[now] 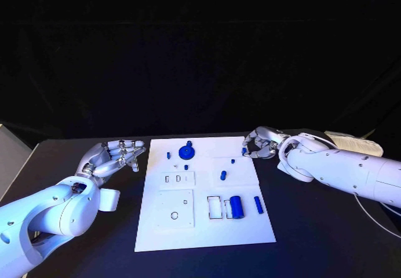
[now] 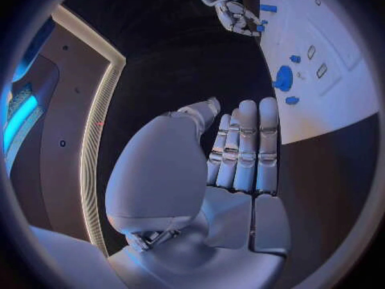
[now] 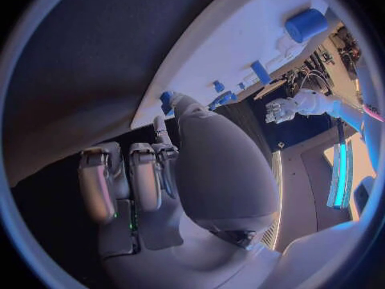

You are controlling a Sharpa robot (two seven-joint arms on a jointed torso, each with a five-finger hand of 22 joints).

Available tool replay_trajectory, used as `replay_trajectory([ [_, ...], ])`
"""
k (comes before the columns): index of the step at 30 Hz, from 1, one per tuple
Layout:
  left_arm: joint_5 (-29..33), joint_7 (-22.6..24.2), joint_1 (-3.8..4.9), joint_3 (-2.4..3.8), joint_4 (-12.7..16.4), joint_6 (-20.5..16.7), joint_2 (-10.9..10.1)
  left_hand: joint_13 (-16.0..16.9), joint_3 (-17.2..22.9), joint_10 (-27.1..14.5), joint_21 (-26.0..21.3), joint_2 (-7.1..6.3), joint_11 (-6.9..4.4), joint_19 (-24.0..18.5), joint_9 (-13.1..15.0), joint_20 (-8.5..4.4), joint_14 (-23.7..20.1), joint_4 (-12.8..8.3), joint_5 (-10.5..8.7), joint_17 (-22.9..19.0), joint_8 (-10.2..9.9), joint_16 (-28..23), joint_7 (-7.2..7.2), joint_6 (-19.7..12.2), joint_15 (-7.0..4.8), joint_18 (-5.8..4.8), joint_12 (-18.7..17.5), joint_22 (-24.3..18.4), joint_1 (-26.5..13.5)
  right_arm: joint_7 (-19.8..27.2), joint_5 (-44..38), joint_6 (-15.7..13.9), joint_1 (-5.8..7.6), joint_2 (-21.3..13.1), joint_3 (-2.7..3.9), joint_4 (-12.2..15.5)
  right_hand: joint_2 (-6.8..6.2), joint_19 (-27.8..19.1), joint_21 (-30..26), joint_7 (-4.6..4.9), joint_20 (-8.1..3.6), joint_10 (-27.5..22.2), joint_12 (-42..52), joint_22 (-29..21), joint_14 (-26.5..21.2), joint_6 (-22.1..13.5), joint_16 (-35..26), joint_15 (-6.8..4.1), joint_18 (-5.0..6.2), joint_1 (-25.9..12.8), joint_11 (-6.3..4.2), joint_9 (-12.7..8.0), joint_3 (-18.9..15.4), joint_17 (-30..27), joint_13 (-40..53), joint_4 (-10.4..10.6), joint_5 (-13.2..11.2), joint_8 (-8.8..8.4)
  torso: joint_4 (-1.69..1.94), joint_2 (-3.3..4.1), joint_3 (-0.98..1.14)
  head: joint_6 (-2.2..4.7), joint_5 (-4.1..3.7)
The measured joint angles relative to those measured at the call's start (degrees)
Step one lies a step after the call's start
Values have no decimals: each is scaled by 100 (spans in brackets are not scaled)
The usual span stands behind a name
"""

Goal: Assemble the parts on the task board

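The right hand (image 1: 261, 145) sits at the far right edge of the task board (image 1: 204, 231), fingers curled inward over the rim. A small blue part (image 1: 244, 150) shows at its fingertips, and the right wrist view shows a blue piece (image 3: 167, 99) at the tip of the thumb, but the palm blocks the contact there, so I cannot tell whether the hand pinches it or merely touches it.

The left hand (image 1: 115, 156) hovers over the black counter (image 1: 325, 231) just beside the board's far left edge, fingers straight and close together, thumb apart, holding nothing; the left wrist view confirms the bare palm (image 2: 240, 148).

On the board lie a round blue part (image 1: 186, 152) near the far edge, a small blue peg (image 1: 168, 155) to its left, a short blue pin (image 1: 223, 174) near the middle, a large blue cylinder (image 1: 236, 207) lying next to a rectangular slot on the near right, and a slim blue bar (image 1: 258, 205) just beside it, close to the right rim. The tiny pieces around the recesses are too small to make out.

Open counter stretches on both sides of the board and along its near edge. A pale object (image 1: 355, 142) lies behind the right arm, partly hidden.
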Motion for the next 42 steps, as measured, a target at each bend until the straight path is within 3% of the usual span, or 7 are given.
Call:
replay_trajectory([
  [9,-2,-6,0,0,-1,2,-1,-1,0,0,0,0,0,-21,-1,-22,0,0,0,0,0,0,0,0,0,0,0,5,0,-31,22,2,-60,54,-2,-18,241,0,0,-40,0,0,0,0,0,123,0,0,0,-65,0,1,197,0,-1,92,38,34,-1,-1,-1,-2,37],
  [20,-5,-13,-1,0,-4,3,-4,-1,0,-1,0,0,0,-21,-1,-21,0,0,0,-5,0,0,0,0,0,0,0,4,0,-48,39,2,-81,72,3,-31,278,0,0,-57,0,0,0,-1,0,234,0,0,0,-57,0,7,345,5,-1,55,14,81,-9,-2,3,-22,75],
  [29,-6,-17,-1,0,-7,3,-3,-2,0,-1,0,0,0,-21,-2,-21,0,0,0,-5,0,0,0,0,0,0,-1,4,0,-50,46,-153,-92,63,1,19,333,0,-1,-155,-43,6,0,4,-13,438,0,-77,1,-66,-57,37,591,4,-2,0,11,196,-9,-4,2,-30,69],
  [37,-6,-20,-1,0,-18,4,-2,-2,0,-1,0,23,0,-21,-2,-22,0,0,0,-5,0,0,0,0,0,0,-1,3,-23,-56,52,-575,-101,-8,0,294,338,0,-4,-198,-83,0,0,4,0,500,0,-106,1,-56,-104,78,757,4,-3,-74,-67,290,-13,-10,3,-26,87],
  [42,-7,-22,-1,0,-46,5,-1,-2,0,-1,-1,23,0,-21,-2,-22,0,0,0,-5,0,0,0,0,0,-1,-1,3,-23,-138,51,-781,23,-59,22,633,338,0,-4,-179,-83,0,0,3,0,520,0,-106,1,-56,-104,81,780,4,-3,-66,-89,292,-20,-15,3,-25,95],
])
